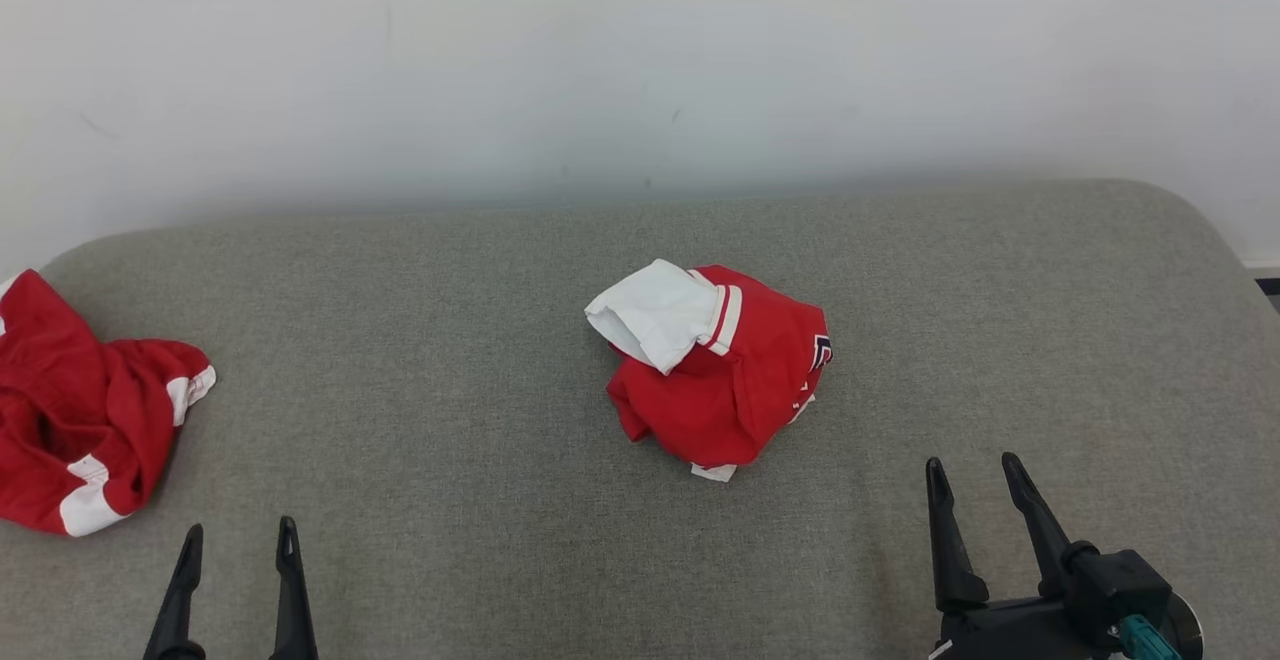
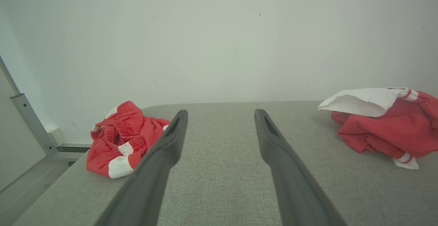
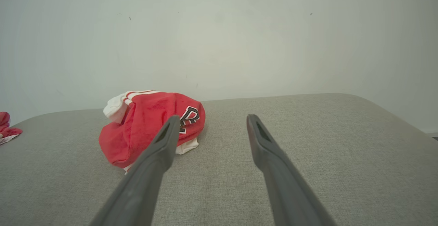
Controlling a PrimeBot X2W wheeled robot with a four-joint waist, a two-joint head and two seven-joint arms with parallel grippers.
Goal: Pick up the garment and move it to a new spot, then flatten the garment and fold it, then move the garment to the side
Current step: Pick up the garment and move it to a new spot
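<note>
Crumpled red-and-white jersey (image 1: pixel 720 370) mid-way across a grey fabric-covered surface (image 1: pixel 450 320), second red garment (image 1: pixel 85 420), possibly shorts, bunched at its left edge, left gripper (image 1: pixel 241 527) and right gripper (image 1: pixel 972 460) both spread, empty, clear of the cloth

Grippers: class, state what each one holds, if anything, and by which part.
Nothing is held. The left gripper and right gripper both stand open, short of the middle garment and clear of the left garment.
</note>
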